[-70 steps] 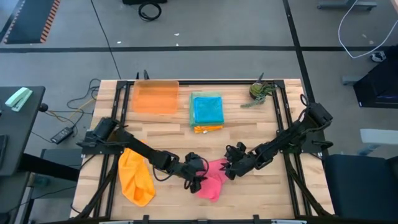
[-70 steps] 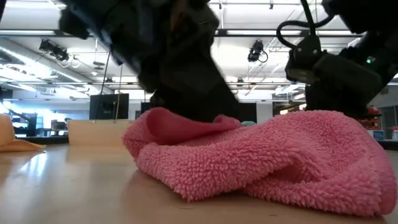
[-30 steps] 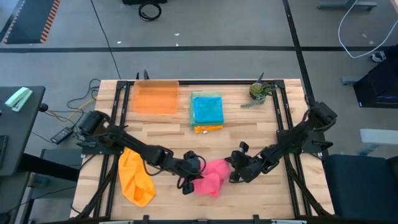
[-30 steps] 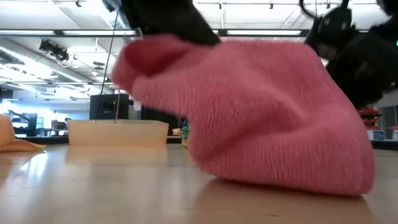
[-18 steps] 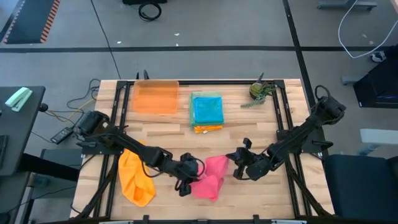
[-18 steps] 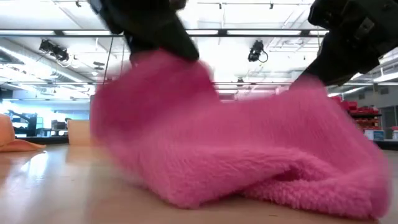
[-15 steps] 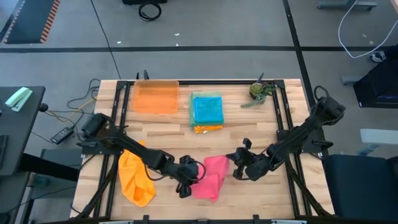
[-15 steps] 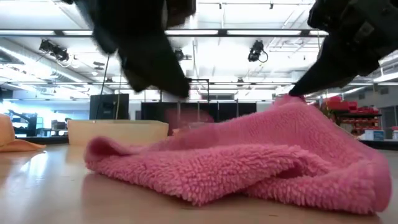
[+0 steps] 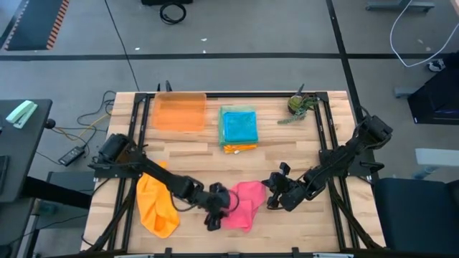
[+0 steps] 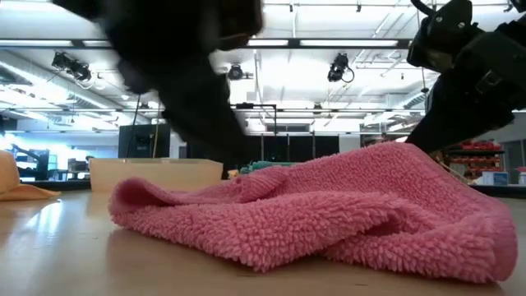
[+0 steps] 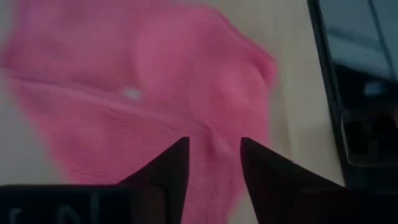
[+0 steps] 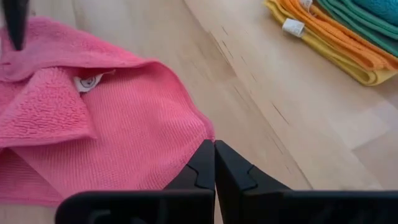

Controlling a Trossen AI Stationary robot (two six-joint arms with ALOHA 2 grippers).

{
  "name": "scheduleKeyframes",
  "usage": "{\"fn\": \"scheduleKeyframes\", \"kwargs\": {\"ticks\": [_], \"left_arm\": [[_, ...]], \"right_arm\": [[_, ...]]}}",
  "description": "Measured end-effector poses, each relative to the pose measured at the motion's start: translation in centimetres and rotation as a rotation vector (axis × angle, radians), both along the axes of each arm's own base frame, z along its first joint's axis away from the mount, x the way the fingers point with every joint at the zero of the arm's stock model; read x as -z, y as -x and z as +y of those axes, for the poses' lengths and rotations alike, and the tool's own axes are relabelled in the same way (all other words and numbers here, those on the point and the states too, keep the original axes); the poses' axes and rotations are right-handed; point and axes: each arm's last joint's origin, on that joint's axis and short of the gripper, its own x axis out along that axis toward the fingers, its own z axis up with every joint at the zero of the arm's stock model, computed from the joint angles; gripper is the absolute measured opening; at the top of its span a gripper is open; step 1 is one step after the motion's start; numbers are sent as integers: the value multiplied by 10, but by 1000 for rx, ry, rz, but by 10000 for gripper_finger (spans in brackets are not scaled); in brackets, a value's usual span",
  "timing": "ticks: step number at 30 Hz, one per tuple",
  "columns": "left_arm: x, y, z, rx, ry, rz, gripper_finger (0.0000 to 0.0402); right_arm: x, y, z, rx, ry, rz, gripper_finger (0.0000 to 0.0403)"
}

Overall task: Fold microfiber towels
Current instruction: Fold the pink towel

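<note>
Pink towel (image 9: 244, 204) rumpled on tabletop (image 9: 287, 154). Left pincer (image 11: 211, 152) parted above it, holding nothing. Right pincer (image 12: 214, 163) closed on towel corner.

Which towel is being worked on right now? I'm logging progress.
The pink towel, crumpled between both grippers at the table's front; the orange towel lies aside, and the others sit in the folded stack.

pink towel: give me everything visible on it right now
The pink towel is fluffy microfiber, lying crumpled and partly folded over itself on the wooden table near the front edge, right of the orange towel. A small white tag peeks from under a folded flap. The left gripper hovers open above it, gripping nothing. The right gripper is shut on its corner, pinching the cloth.
</note>
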Motion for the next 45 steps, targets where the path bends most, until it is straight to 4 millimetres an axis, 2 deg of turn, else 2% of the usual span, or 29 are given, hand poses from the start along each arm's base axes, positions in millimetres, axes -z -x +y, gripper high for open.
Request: {"fn": "scheduleKeyframes", "kwargs": {"ticks": [5, 10, 18, 24, 32, 40, 45], "left_arm": [[13, 2, -14, 72, -39, -22, 188], [19, -2, -8, 18, -84, -19, 217], [19, -6, 0, -48, -2, 10, 234], [19, -7, 1, -81, 29, 21, 209], [39, -11, 0, -118, 49, 56, 166], [35, -13, 2, -120, 67, 35, 101], [35, -13, 1, -104, 86, 36, 78]], "right_arm": [[-1, -2, -3, 6, 4, -3, 5], [-1, -2, -3, 3, -1, -1, 5], [-1, -2, -3, -5, -6, 6, 5], [-1, -2, -3, -5, -6, 6, 5], [-1, -2, -3, -3, -9, 4, 5], [-1, -2, -3, -3, -15, 13, 5], [-1, -2, -3, -2, -15, 13, 5]]}}
